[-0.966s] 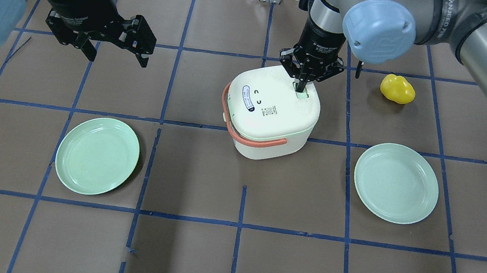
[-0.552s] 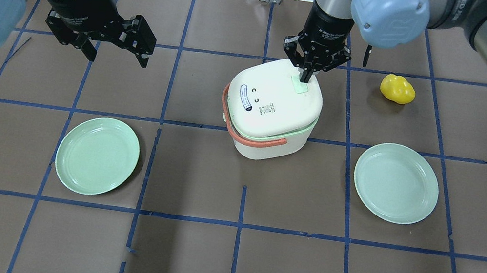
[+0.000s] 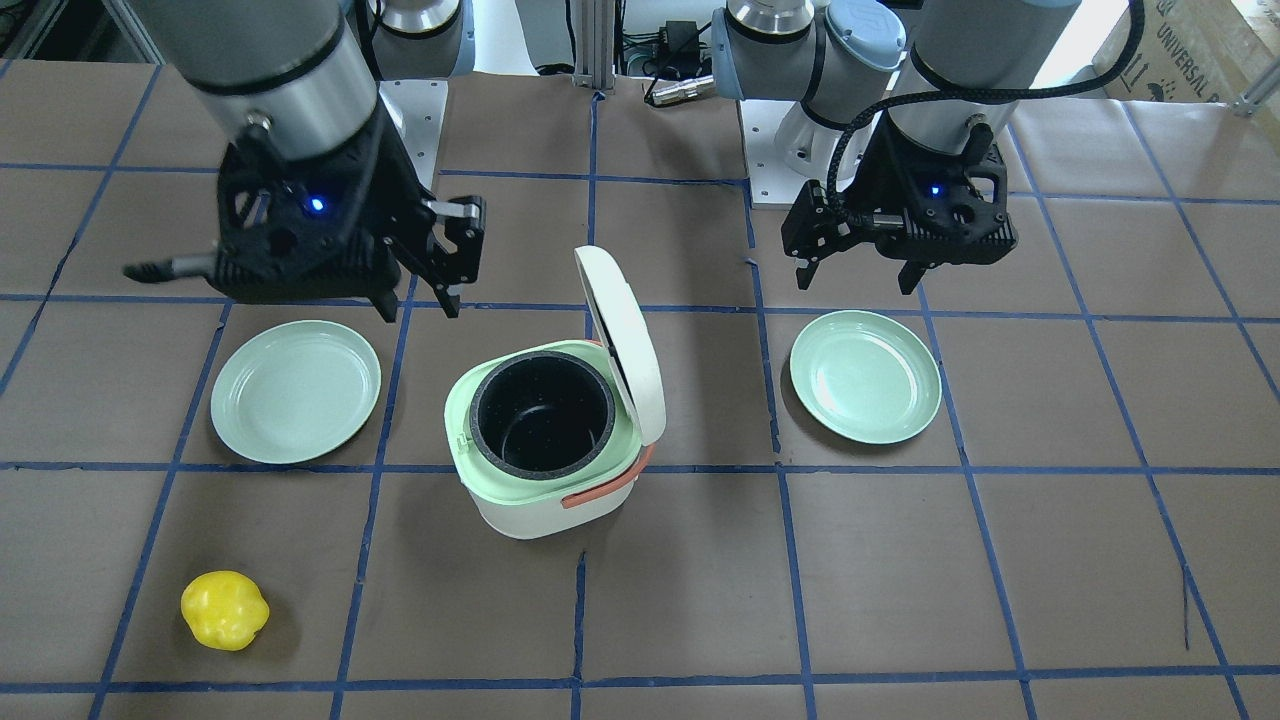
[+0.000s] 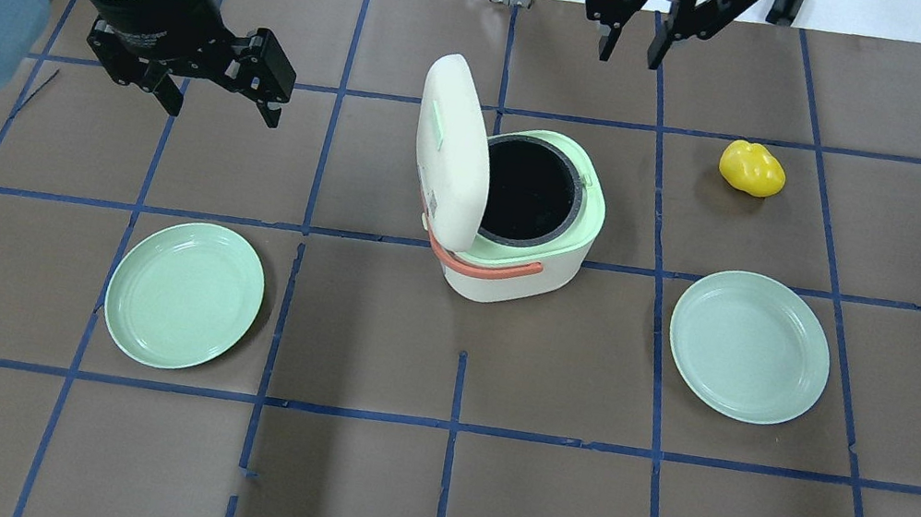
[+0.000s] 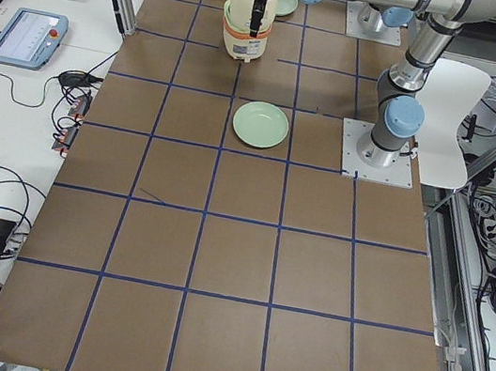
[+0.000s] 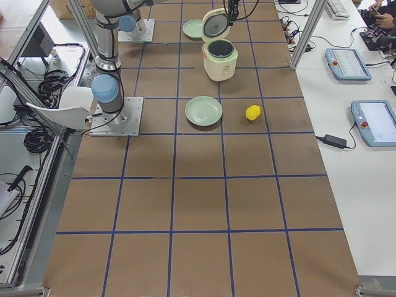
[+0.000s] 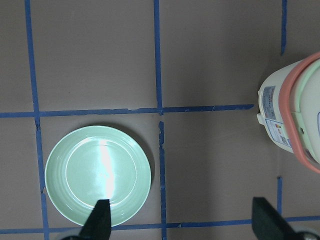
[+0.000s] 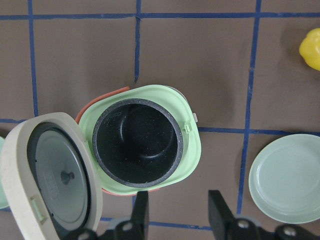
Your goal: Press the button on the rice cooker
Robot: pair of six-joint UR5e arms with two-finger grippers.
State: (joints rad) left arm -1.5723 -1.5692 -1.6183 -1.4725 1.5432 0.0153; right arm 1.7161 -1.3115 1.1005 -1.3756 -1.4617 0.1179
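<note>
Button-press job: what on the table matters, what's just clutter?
Job:
rice cooker, lid up
right gripper, jaws open, clear of it

Lying about:
left plate
right plate
yellow object
left gripper, idle, jaws open

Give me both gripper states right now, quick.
Left gripper: open, holding nothing.
Right gripper: open, holding nothing.

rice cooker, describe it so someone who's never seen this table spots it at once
On the brown table with blue tape lines, look mid-table between the two pale green plates. The rice cooker is the small white box with an orange-red handle; unlike the flat plates and yellow lump, its lid stands open, baring a black pot.
</note>
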